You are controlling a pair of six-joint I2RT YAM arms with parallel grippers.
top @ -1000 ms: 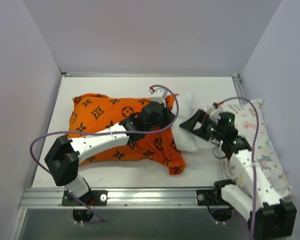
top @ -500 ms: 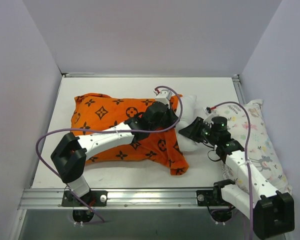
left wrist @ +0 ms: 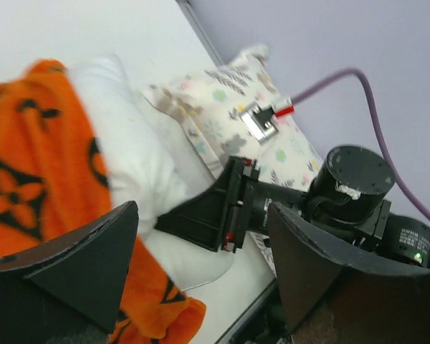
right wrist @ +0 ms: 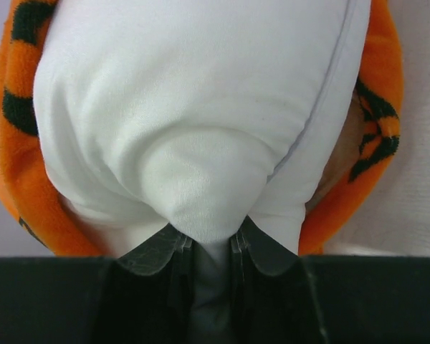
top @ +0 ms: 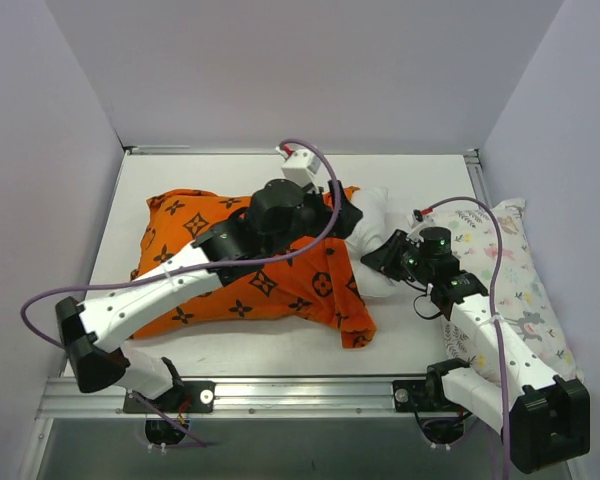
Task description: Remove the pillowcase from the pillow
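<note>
I'm noting: right gripper (right wrist: pixel 206 240) now clamping pillow (right wrist: pixel 193 107) end, centre-right of frame; left gripper (left wrist: pixel 202 215) springing wide, empty, off pillowcase (top: pixel 310 285); regrip needed.

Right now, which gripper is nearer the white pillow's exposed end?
Right. The right gripper is clamped on the pillow; the left gripper hovers open nearby, touching nothing.

White tabletop (top: pixel 220 172) lies beneath the pillowcase. Beyond it rises a plain lilac back wall (top: pixel 300 70); matching side walls (top: pixel 40 200) flank it. An aluminium rail (top: pixel 300 392) runs behind it.
</note>
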